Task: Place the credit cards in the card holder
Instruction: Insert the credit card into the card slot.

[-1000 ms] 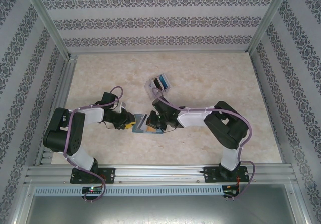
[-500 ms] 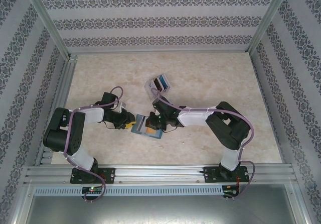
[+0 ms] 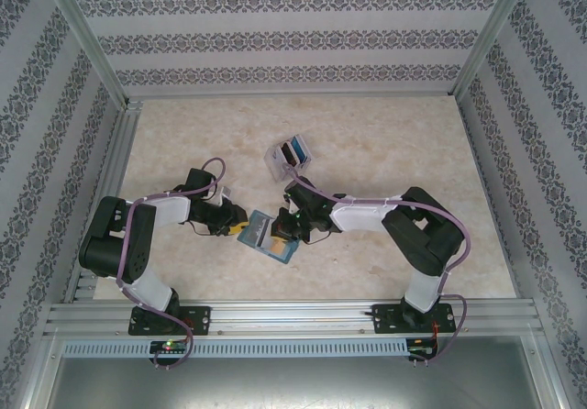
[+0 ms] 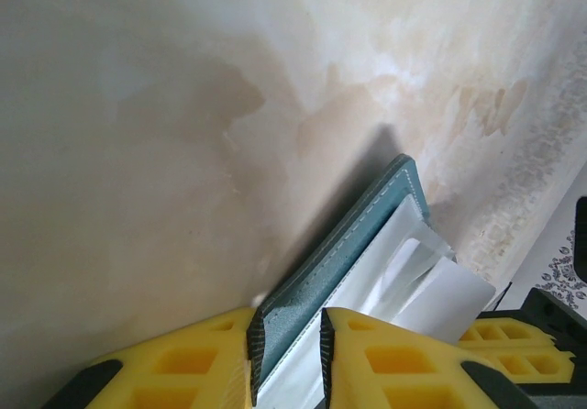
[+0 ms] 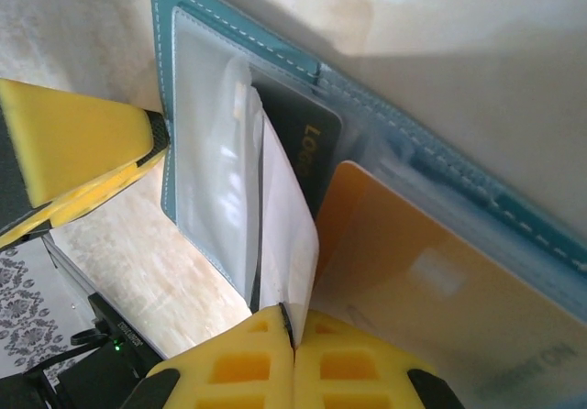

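Teal card holder (image 4: 353, 248) is at the left gripper (image 4: 286, 354).
Whitish card (image 5: 289, 212), pinched by the right gripper (image 5: 295, 336), should be slid squarely forward.

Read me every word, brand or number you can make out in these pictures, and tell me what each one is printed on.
"Lo": gold letters on the black card in the card holder; the rest is covered.
"TON": faint end of a word on the tan card; the rest is unreadable.
Any print on the cards in the clear box is too small to read.
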